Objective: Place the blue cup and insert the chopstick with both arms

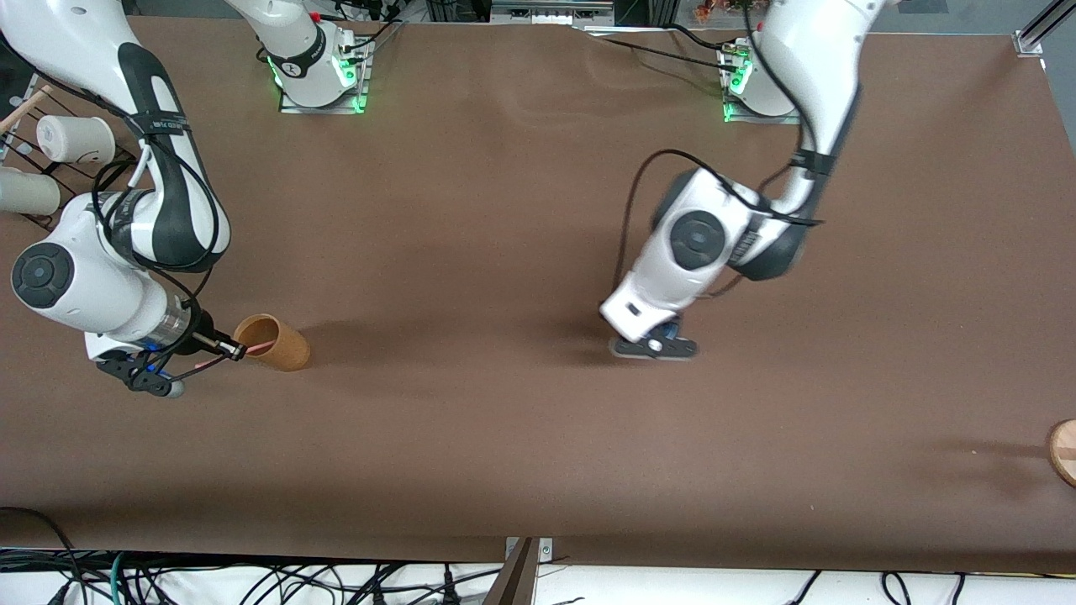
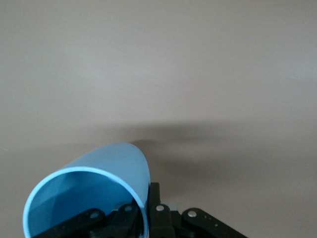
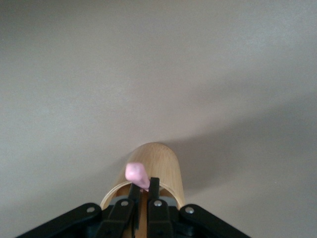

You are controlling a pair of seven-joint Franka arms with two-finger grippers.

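Note:
My right gripper is shut on the pink chopstick. The stick's forward end reaches into the mouth of a tan cup near the right arm's end of the table. In the right wrist view the fingers pinch the pink stick just at the tan cup's rim. My left gripper is over the middle of the table. It is shut on the wall of the blue cup, with one finger inside and one outside. In the front view only a bit of blue shows under the hand.
A wire rack with white paper cups stands at the right arm's end of the table. A round wooden piece lies at the left arm's end, near the table's front edge. Brown table lies between the two grippers.

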